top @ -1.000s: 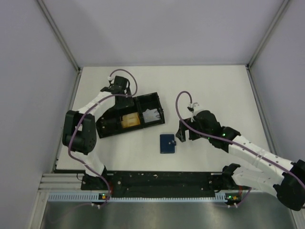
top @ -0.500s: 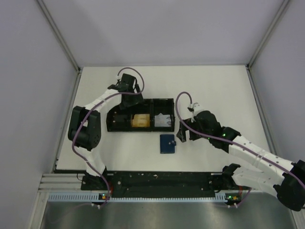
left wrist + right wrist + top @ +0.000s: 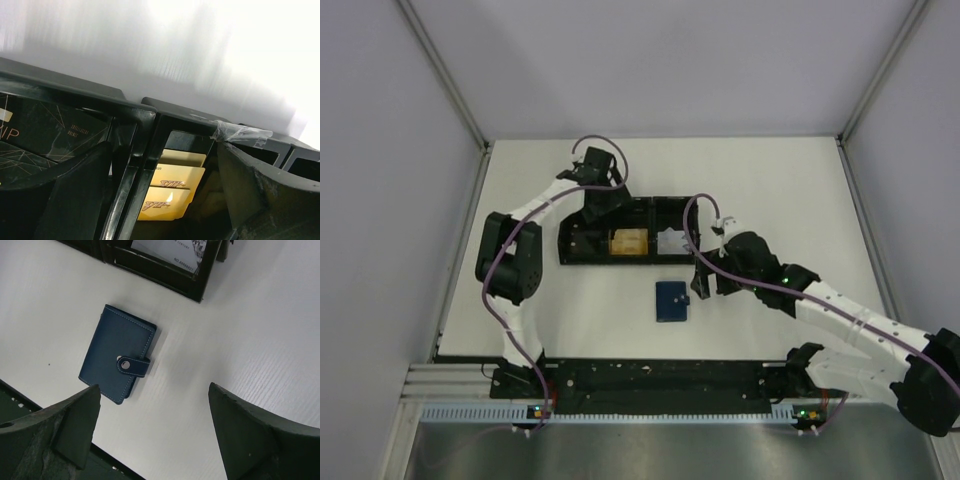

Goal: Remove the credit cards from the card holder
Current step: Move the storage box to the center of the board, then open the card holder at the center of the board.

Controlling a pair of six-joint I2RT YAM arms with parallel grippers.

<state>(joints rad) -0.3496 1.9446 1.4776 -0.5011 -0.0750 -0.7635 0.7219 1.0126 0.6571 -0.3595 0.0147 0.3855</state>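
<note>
L gripper (image 3: 605, 205), jaws wide, has just swung the black tray (image 3: 620, 260) square, far of centre. Tan credit cards (image 3: 172, 192) sit in its mid bay. Card holder (image 3: 120, 367) unmoved mid-table, snap shut, contents not visible. R gripper (image 3: 154, 390) wide, empty, just right of it. Snap blocks access; tray crowds far side.

White-and-black jointed left arm (image 3: 533, 207) and right arm (image 3: 842, 308)
Purple cables (image 3: 686, 218) are looped above them; green lights (image 3: 804, 412) are seen beside the black base rail (image 3: 660, 376).
</note>
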